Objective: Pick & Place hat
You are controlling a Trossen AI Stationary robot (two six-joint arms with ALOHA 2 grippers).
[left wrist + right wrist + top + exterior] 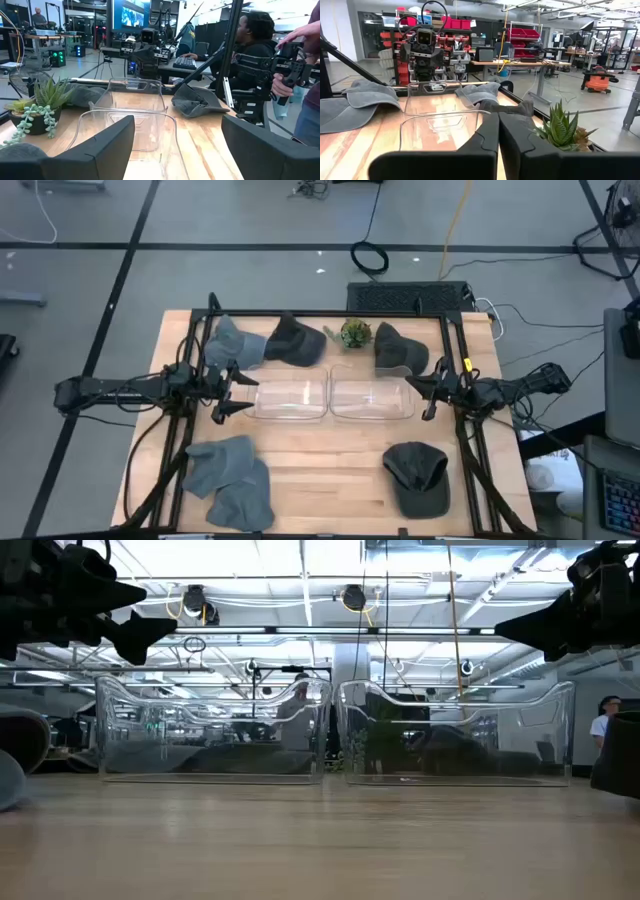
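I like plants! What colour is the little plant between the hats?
Green, with spiky leaves. The plant shows best in the right wrist view.

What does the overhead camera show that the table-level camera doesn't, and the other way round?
Only the high view shows the caps laid out whole: a dark cap near the front right, grey caps front left, more at the back beside the small plant. Only the low view shows the ceiling lights and the room behind the table. Both show the two clear bins side by side, empty, with the left hand open and the right hand shut, holding nothing.
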